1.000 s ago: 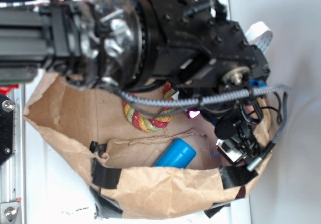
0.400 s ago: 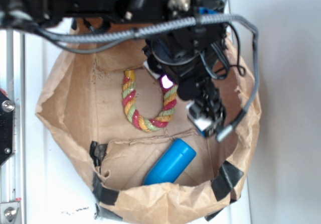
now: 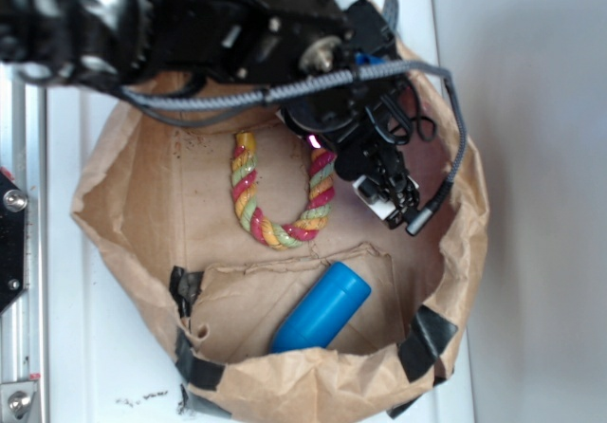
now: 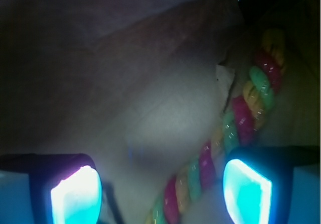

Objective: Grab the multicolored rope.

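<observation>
Brown paper walls ring the whole work area: a paper bag [image 3: 313,385] rolled down into a shallow basin, its rim crumpled and patched with black tape [image 3: 429,336] at the near corners. It sits on a white bench [image 3: 95,347]. Inside, the floor is open on the left and in the middle, while the right wall stands close beside the arm.

Lying flat on the bag's floor toward the back is the multicolored rope [image 3: 275,229], a thick twisted cord of red, yellow and pale green bent into a U with both ends pointing toward the far wall. Its right leg runs up under the black wrist.

From the wrist view the end effector [image 4: 160,191] hangs released, its two glowing cyan fingertips [image 4: 247,190] spread apart, and the rope's strand passes up between them, nearer the right one; whether either pad touches it I cannot tell.

Nearer the front, a smooth blue cylinder [image 3: 322,307] lies tilted on a folded flap of paper, apart from the rope. A grey braided cable [image 3: 285,91] arcs across the back of the bag and loops down its right side, over the rope's upper ends.
</observation>
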`<state>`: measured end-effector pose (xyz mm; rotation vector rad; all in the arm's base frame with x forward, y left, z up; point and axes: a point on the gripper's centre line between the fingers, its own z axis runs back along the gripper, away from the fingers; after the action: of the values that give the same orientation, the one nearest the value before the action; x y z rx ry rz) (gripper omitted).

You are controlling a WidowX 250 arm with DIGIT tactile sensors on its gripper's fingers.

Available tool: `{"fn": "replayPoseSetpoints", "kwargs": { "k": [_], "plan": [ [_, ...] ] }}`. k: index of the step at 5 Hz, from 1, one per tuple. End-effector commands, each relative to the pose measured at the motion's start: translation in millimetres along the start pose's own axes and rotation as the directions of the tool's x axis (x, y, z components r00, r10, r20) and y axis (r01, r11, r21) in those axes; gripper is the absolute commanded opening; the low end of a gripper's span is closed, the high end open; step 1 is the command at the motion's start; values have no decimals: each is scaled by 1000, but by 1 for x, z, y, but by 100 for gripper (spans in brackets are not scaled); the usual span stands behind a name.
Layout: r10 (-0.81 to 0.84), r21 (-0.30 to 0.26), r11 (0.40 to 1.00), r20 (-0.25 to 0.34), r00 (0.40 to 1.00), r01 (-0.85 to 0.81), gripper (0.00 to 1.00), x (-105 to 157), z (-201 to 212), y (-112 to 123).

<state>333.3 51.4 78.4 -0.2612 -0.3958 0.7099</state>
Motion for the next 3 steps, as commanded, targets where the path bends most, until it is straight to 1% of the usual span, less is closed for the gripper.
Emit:
{"fn": "replayPoseSetpoints", "kwargs": {
  "k": [1, 3],
  "plan": [
    [-13, 27, 1000, 52, 999, 11, 100, 4, -13, -1],
    [12, 46, 999, 60, 998, -14, 100, 6, -3, 14]
  ]
}}
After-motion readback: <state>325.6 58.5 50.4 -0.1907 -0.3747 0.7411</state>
